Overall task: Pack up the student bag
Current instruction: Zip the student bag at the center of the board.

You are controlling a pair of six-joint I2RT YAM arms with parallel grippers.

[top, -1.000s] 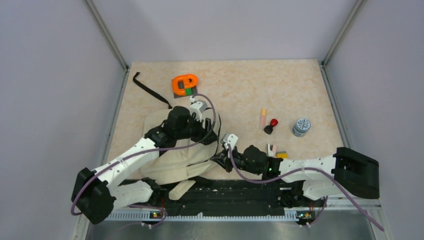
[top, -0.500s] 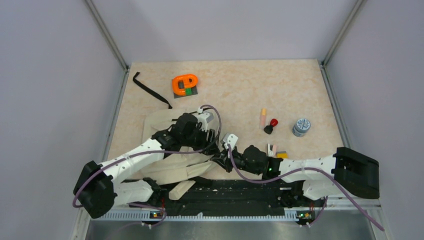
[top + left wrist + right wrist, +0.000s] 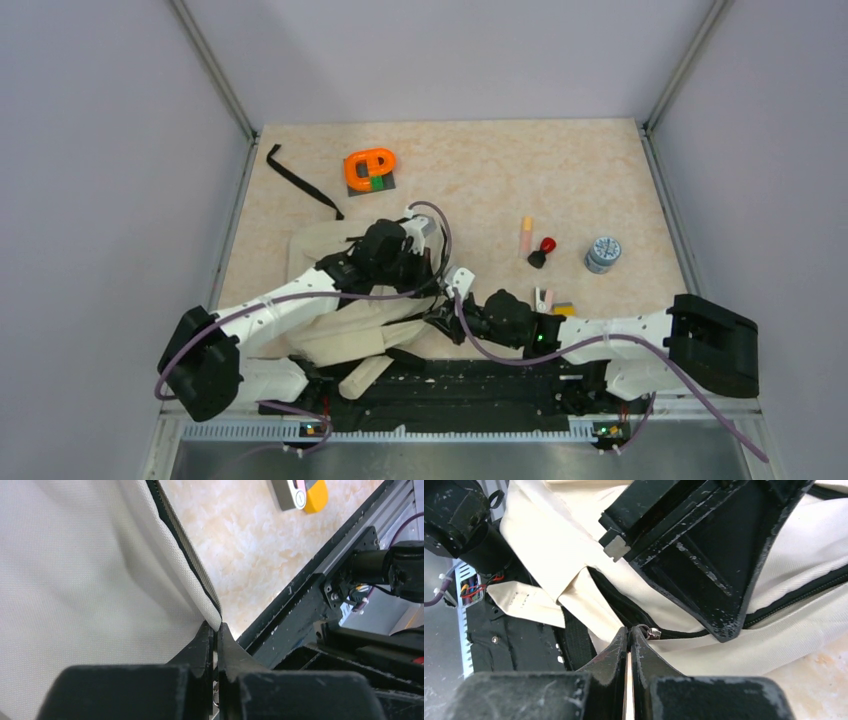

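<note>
The bag lies crumpled at the near left of the table, under both arms. The left gripper is pinched on its zippered edge and over the last second has come down and closed on that edge. The right gripper has not moved, clamped on the zip pull. The orange toy and strap lie unchanged beyond.

Near left on the worktop, student bag; behind it a loose strap, a plastic gadget rightwards. Right of the bag, left to right: stick, knobbed piece, tin. Left pincer and right pincer at the bag's right edge
</note>
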